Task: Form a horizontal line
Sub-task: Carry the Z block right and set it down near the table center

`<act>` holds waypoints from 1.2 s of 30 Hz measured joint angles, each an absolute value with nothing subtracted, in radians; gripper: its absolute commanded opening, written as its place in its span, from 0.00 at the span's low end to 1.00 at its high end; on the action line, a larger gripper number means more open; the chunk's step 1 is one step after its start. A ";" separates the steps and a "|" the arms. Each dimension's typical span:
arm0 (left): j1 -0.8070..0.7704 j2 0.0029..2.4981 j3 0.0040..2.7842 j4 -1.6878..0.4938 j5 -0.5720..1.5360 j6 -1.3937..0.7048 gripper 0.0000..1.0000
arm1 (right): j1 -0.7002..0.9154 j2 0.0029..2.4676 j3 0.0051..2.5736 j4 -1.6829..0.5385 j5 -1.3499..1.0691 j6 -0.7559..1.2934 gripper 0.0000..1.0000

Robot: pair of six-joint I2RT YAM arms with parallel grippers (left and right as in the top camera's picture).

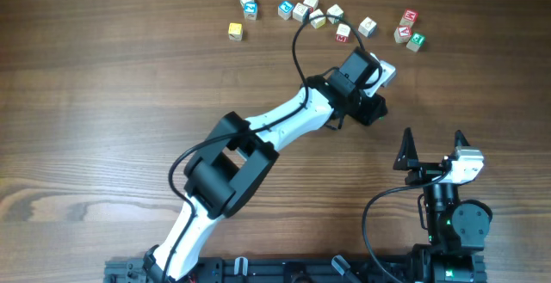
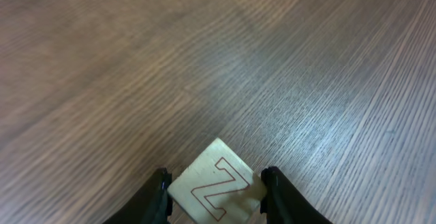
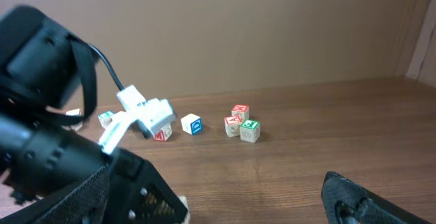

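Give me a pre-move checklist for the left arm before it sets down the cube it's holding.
1. Grip: ok. The Z cube sits between both fingers of the left end effector.
2. Cube lifted off the table: cannot tell.
3. Space ahead of the cube: ok. The left wrist view shows only bare wood.
4. Line formed: not ok. The far cubes lie in a loose, uneven scatter.
5. Right end effector: ok. It is open, empty and well apart from the cubes.
6. Left arm's cable: cannot tell. From overhead its loop reaches the far cubes, and contact is unclear.
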State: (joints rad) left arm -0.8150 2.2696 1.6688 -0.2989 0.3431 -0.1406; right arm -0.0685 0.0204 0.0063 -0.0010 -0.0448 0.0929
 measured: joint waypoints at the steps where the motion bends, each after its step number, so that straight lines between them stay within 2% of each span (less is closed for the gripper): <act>1: -0.820 2.279 1.669 -0.289 0.347 -0.141 0.35 | -0.068 0.020 0.006 -0.001 -0.045 0.093 1.00; 5: -0.850 2.299 1.669 -0.229 0.358 -0.141 0.35 | -0.068 0.020 0.006 -0.001 -0.045 0.093 1.00; 16: -0.875 2.329 1.669 -0.193 0.365 -0.144 0.51 | -0.068 0.020 0.006 -0.001 -0.045 0.093 1.00; 24: -0.878 2.329 1.669 -0.177 0.365 -0.144 0.54 | -0.068 0.020 0.006 -0.001 -0.045 0.093 1.00; 31: -0.874 2.329 1.669 -0.179 0.365 -0.144 0.62 | -0.068 0.020 0.006 -0.001 -0.045 0.093 1.00; 36: -0.811 2.314 1.669 -0.242 0.353 -0.144 0.63 | -0.068 0.020 0.006 -0.001 -0.045 0.093 1.00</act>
State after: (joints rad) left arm -0.8108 2.3142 1.6688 -0.2424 0.3534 -0.1440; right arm -0.0685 0.0204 0.0063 -0.0013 -0.0448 0.0929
